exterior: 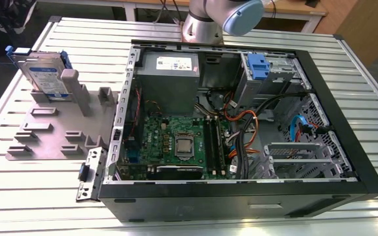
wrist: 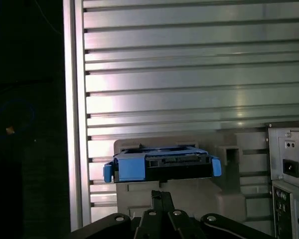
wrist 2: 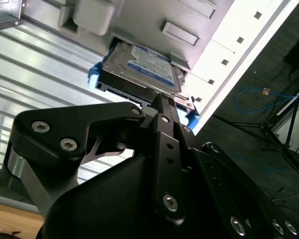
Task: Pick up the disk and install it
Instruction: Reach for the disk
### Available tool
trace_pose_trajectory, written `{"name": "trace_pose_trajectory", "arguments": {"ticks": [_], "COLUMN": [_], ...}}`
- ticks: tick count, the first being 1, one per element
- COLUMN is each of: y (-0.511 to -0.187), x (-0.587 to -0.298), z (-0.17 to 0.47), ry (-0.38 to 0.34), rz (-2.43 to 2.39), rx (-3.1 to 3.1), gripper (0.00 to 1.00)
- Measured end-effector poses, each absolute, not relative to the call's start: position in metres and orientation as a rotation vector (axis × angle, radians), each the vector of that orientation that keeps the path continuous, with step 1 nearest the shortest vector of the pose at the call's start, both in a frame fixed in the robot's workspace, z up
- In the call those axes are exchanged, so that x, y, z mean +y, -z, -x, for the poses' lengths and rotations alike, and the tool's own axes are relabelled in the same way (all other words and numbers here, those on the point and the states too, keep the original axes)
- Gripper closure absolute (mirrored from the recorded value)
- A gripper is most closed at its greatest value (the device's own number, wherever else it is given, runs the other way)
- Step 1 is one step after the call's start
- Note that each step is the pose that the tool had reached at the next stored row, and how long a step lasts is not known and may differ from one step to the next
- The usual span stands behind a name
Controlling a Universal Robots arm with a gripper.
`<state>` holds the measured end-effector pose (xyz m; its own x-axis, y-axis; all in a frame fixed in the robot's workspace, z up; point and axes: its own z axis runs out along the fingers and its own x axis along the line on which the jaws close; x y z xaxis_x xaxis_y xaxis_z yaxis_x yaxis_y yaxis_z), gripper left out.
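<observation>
We judge the disk point(exterior: 45, 77), upright in its grey holder point(exterior: 51, 125), rigid, weighty and shock-sensitive, best gripped across its blue-bracketed edges; the gripper point(wrist: 162, 195) nearby is closed on nothing.

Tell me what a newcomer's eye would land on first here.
The open computer case, its green motherboard bare, dominates the exterior view's right. On that view's left, the disk stands on edge in a grey stand on the table. In both wrist views the gripper points at it.
</observation>
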<state>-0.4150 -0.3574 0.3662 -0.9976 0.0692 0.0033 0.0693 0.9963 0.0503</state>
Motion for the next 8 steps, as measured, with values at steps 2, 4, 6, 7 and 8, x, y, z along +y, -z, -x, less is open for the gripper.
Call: {"name": "trace_pose_trajectory", "arguments": {"ticks": [2, 4, 6, 7, 8], "y": [-0.3650, -0.3640, -0.3630, -0.3626, -0.3621], "x": [-0.3561, -0.3553, -0.3545, -0.3541, -0.3535], "z": [0.4195, 0.4218, 0.4237, 0.4247, 0.4256], "ry": [0.079, 0.079, 0.079, 0.079, 0.079], "rz": [0.109, 0.109, 0.109, 0.109, 0.109], "rx": [-3.137, -3.137, -3.137, -3.136, -3.136], "gripper": [0.89, 0.89, 0.89, 0.89, 0.89]}}
